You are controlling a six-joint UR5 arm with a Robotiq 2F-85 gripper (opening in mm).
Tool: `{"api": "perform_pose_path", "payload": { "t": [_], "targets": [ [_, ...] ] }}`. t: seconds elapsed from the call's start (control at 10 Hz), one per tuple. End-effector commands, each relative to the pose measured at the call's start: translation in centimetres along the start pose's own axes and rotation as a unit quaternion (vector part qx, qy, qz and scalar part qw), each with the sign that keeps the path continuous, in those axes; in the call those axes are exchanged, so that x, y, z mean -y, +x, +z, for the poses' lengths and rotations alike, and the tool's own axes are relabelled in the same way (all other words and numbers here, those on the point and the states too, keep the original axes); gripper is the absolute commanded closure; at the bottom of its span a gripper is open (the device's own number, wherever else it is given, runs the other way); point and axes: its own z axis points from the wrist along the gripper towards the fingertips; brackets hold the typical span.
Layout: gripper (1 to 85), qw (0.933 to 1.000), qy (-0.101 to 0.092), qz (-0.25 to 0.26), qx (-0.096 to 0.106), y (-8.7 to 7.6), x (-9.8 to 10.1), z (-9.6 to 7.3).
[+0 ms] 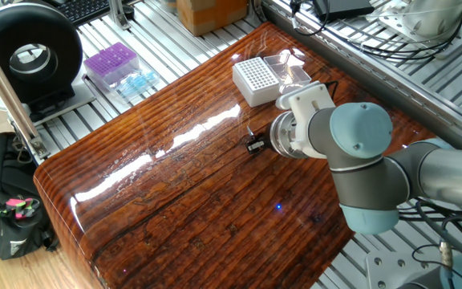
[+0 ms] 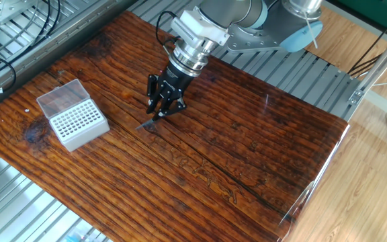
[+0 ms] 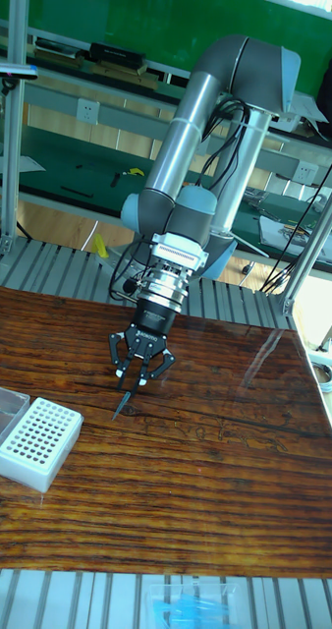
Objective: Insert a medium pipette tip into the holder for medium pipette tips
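Tall fixed view: hand [image 3: 133, 376] pinches the medium pipette tip [image 3: 121, 401] (point down, clearly tilted, just above the table [image 3: 215, 462]). Holder for medium pipette tips [image 3: 38, 443] sits well apart, down-left of the hand; the tip's long axis is well off vertical, not yet lined up with the holes.
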Motion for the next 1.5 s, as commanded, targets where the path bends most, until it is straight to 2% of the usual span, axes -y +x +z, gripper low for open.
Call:
{"api": "perform_pose_path", "payload": {
  "t": [0.0, 1.4],
  "targets": [
    [56.0, 1.0, 0.0, 0.01, -0.001, 0.02, -0.06, -0.02],
    [59.0, 1.0, 0.006, 0.007, 0.001, 0.63, 0.15, 0.55]
  ]
}}
